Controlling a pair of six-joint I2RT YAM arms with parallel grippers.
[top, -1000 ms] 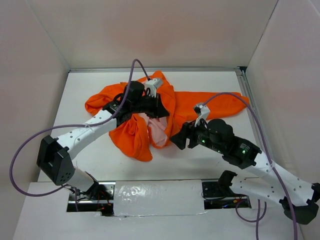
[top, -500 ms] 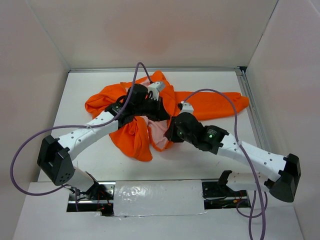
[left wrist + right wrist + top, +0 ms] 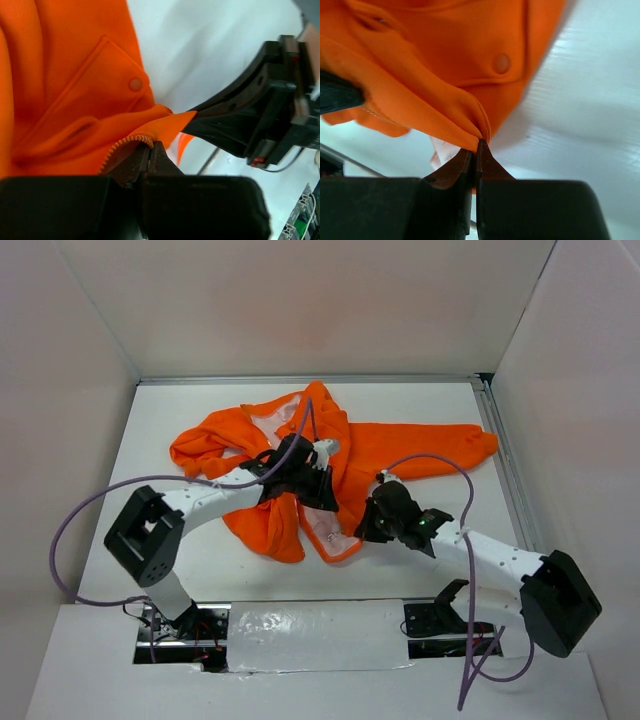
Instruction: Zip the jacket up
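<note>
Both pincers are biting fabric at lower centre of the overhead frame: your left gripper (image 3: pixel 152 148) is clamping shut on the toothed zipper edge (image 3: pixel 125 142), your right gripper (image 3: pixel 479 145) shut on an orange fold (image 3: pixel 462 127) just right of it in frame. Beyond them the jacket (image 3: pixel 400 455) is lying crumpled on the table (image 3: pixel 175 540), its opening running up-frame toward the collar (image 3: pixel 285 408), edges lying near but unjoined.

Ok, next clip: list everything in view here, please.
jacket: one, orange with pale lining, crumpled mid-table.
table: one, white, under everything.
walls: three, pale, around the table.
cables: two, purple, looping off the arms.
arms: two, white and black, from the near edge.
left hand: one, black, shut on the jacket's zipper edge.
right hand: one, black, shut on a jacket edge.
</note>
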